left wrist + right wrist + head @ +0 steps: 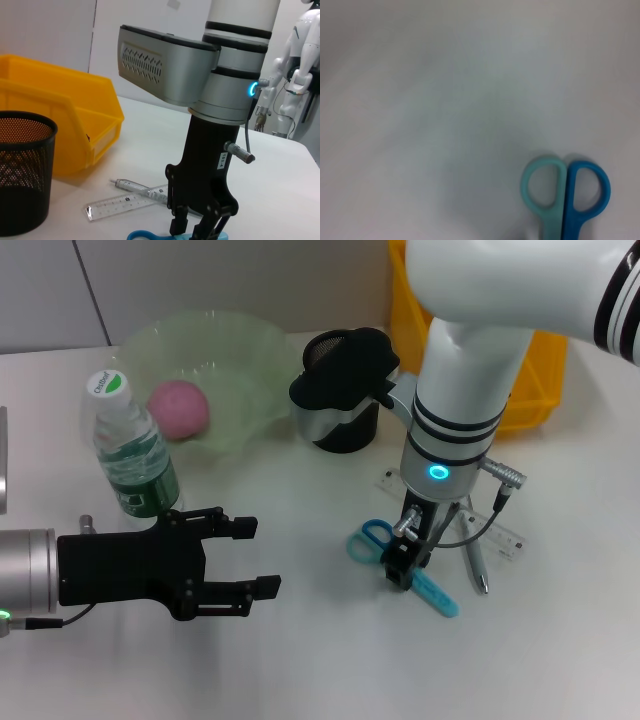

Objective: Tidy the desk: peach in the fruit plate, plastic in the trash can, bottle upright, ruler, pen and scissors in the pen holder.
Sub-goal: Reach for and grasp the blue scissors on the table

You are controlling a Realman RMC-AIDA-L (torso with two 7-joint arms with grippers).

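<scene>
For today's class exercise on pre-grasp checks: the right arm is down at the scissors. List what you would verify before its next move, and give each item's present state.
1. Right gripper placed over the scissors, near the handle end: ok.
2. Fingers either side of the scissors, down at the table: ok, though whether they grip is cannot tell.
3. Pen and ruler clear of the fingers: ok, they lie beside the arm.
4. Pen holder upright and open-topped: ok, partly hidden by the right arm.
5. Left gripper out of the way: ok, open, near the upright bottle.
</scene>
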